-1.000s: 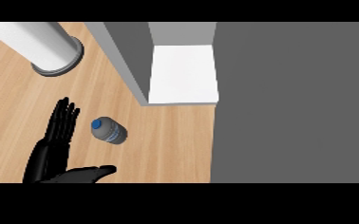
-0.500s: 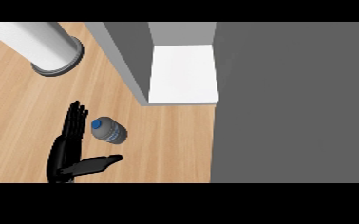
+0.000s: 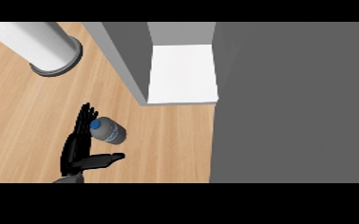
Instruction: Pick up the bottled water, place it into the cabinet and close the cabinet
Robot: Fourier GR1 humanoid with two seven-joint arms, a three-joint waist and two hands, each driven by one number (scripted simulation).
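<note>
The left hand (image 3: 74, 148) is the only hand in view, at the lower left, and it is the one beside the bottled water (image 3: 108, 130). The hand is released: its fingers (image 3: 79, 133) are straight along the left side of the bottle, and its thumb (image 3: 105, 159) is spread out just below it. It grasps nothing yet, and I cannot tell if it touches the bottle.

The bottle is on the counter (image 3: 168, 137), to the right of the palm. Its blue cap (image 3: 95, 123) is toward the fingers and its body runs down and to the right. I judge that the next move is to close the fingers and thumb around it. The open cabinet (image 3: 126, 57), with its white shelf (image 3: 182, 73), lies up and to the right.
</note>
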